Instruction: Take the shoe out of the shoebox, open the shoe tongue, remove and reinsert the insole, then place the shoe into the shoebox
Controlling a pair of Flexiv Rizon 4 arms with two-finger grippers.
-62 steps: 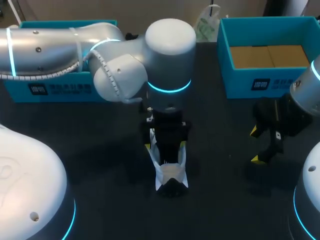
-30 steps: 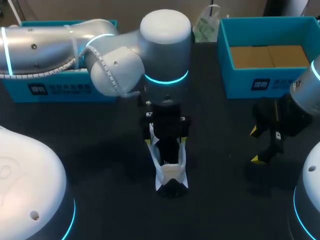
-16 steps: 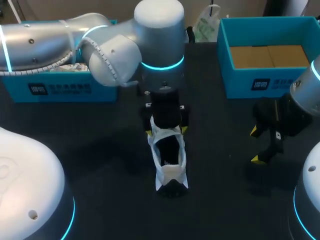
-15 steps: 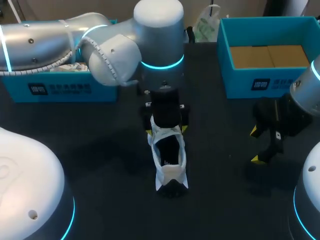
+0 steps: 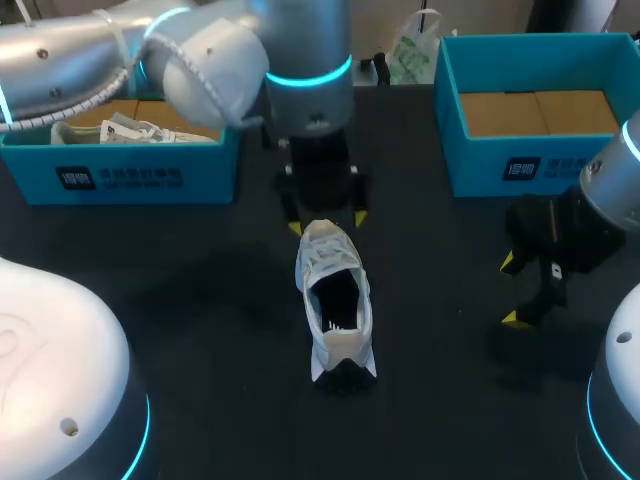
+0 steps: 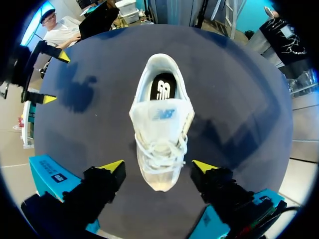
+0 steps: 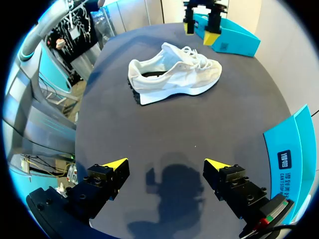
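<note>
Seeing the left claw (image 5: 327, 222) spread apart, gripping nothing, hovering by the toe of the shoe (image 5: 335, 300); right claw (image 5: 510, 290) likewise gaping empty, well off to the side. Spotting the shoe sitting upright on the table (image 5: 200, 300), outside the shoebox (image 5: 480, 165), insole inside. Guessing only the unboxing getting ticked off; insole swap and reboxing waiting.

A dark matte table (image 5: 200, 300) carries three things — a white lace-up sneaker (image 5: 335, 300) upright near its middle, toe towards the far edge, a teal cardboard shoebox (image 5: 130, 178) at far left and a second teal shoebox (image 5: 500, 170) at far right — all well apart.
</note>
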